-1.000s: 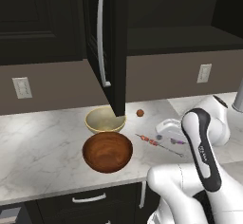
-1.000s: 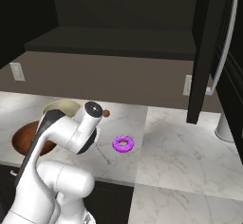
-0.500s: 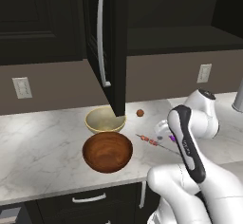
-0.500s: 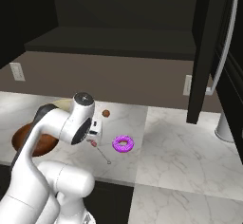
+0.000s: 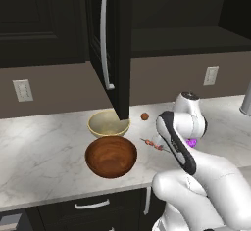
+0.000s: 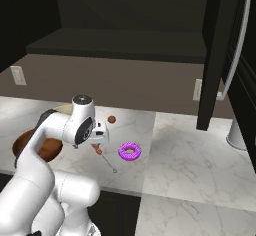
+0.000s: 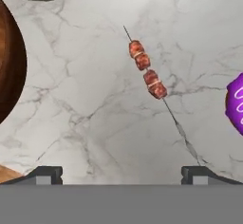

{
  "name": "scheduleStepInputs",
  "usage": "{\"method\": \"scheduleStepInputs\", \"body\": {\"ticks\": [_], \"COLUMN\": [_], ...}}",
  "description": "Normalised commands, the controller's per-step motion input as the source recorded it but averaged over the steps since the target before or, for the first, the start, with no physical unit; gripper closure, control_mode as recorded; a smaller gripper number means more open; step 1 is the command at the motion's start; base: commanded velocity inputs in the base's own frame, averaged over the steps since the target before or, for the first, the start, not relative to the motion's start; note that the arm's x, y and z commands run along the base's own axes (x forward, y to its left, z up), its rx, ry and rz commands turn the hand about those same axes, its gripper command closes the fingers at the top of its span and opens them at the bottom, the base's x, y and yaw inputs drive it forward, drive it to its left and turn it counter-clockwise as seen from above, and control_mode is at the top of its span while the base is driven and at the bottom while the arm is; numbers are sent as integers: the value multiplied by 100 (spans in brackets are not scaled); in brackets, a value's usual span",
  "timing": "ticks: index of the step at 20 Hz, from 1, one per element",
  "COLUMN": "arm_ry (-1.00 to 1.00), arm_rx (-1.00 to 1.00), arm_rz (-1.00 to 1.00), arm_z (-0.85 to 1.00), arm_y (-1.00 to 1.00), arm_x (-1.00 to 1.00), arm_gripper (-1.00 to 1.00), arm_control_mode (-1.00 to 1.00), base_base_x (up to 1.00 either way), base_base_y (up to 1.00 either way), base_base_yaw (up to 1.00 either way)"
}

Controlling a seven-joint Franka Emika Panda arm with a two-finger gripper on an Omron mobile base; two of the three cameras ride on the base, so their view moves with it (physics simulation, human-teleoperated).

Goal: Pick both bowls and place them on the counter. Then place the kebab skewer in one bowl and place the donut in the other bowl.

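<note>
Bowls: brown bowl (image 5: 111, 156) sits on the counter (image 5: 39, 151), touching the cream bowl (image 5: 107, 123) behind it.
Skewer: skewer (image 7: 146, 77) lies flat on the marble, between brown bowl and donut.
Gripper: gripper (image 7: 121, 173) hovers above the skewer, jaws spread wide, holding nothing.
Donut: purple donut (image 6: 129, 152) rests just right of the skewer.
Ball: small brown ball (image 6: 111, 119) sits behind, near the wall.

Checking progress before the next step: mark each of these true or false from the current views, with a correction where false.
1. Both bowls, the brown bowl and the cream bowl, stand on the counter. True.
2. The kebab skewer lies in the brown bowl. False: it lies on the counter.
3. The end effector is open, holding nothing. True.
4. The donut sits in the cream bowl. False: it is on the counter, near the skewer.
</note>
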Motion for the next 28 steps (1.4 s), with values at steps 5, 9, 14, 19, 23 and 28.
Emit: {"method": "scheduleStepInputs", "body": {"ticks": [5,9,14,19,23,28], "arm_ry": [5,-2,-5,0,0,0], "arm_rx": [-9,-3,0,-3,-6,-2], "arm_rz": [19,19,10,0,0,0], "arm_z": [-22,-25,-37,-38,-37,-30], "arm_y": [-7,-10,1,3,4,1], "arm_x": [38,33,26,35,34,33], "arm_gripper": [-100,-100,-100,-100,-100,-100], "arm_control_mode": [-100,-100,-100,-100,-100,-100], "base_base_x": [0,0,0,0,0,0], "base_base_y": [0,0,0,0,0,0], "base_base_yaw": [0,0,0,0,0,0]}}
